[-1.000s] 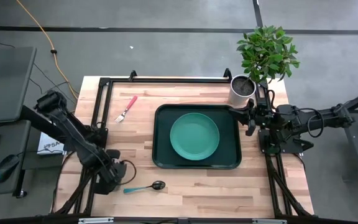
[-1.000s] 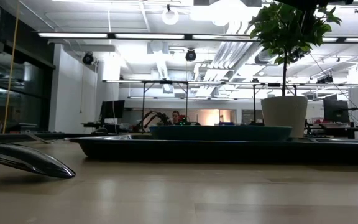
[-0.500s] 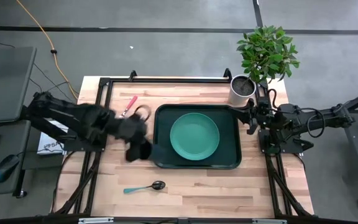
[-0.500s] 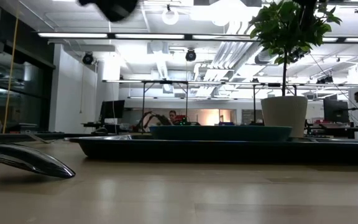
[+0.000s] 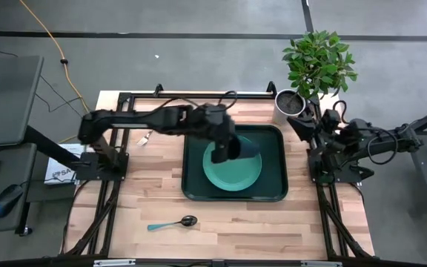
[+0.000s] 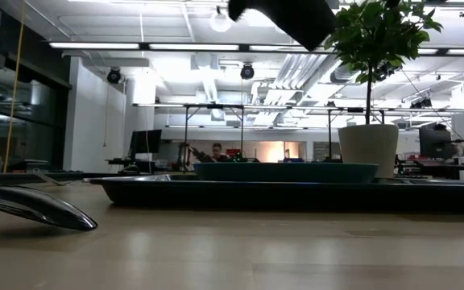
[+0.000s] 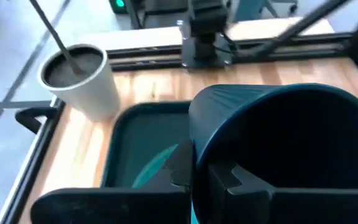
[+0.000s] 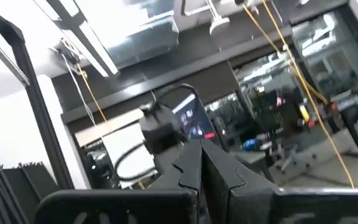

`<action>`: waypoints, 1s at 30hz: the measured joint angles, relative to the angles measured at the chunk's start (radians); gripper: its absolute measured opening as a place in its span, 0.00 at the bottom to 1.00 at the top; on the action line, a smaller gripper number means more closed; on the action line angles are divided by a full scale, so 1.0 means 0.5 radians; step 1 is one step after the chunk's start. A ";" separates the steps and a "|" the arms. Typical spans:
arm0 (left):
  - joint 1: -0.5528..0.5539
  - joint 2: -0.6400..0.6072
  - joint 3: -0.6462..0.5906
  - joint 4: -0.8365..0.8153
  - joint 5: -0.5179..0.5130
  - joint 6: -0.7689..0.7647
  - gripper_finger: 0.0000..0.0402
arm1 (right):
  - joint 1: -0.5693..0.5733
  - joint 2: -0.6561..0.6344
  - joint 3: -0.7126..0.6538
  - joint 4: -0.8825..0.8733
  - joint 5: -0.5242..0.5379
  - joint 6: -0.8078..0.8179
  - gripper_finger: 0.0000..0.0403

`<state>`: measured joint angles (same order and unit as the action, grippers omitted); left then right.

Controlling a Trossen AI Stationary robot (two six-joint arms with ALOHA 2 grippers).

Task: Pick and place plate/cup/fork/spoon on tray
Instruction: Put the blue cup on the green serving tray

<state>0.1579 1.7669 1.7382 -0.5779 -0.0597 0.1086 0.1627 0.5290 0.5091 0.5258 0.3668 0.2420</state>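
Cup (image 7: pixel 291 155) clamped in left gripper (image 5: pixel 228 148), held above plate (image 5: pixel 232 165) lying in tray (image 5: pixel 195 185), spoon (image 5: pixel 172 222) on table (image 5: pixel 273 230) near front edge, fork (image 5: pixel 145 137) beside tray, right gripper (image 5: pixel 301 127) closed at table's right edge.

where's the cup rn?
High view: the cup is held in the left claw, above the plate on the tray.

Plate (image 5: pixel 232 165) on tray (image 5: pixel 196 185); spoon (image 5: pixel 170 223) apparently front-left of tray.
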 joint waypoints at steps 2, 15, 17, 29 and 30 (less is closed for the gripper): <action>0.035 0.092 0.060 0.072 0.000 0.001 0.00 | 0.000 -0.001 0.000 0.025 0.000 -0.050 0.00; 0.163 0.553 0.079 0.438 -0.094 -0.065 0.00 | 0.000 0.029 0.000 0.018 0.035 -0.084 0.00; 0.180 0.628 0.079 0.565 -0.108 -0.111 0.00 | 0.000 0.043 0.000 0.018 0.046 -0.084 0.00; 0.252 0.939 0.078 0.693 -0.120 -0.500 0.00 | 0.000 0.193 0.000 0.016 0.054 0.021 0.00; 0.251 0.939 0.078 0.671 -0.116 -0.505 0.00 | 0.000 0.203 0.000 0.015 0.072 0.036 0.00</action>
<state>0.2832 2.2364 1.7771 -0.2422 -0.1175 -0.1440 0.1627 0.6305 0.5091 0.5333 0.4028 0.2602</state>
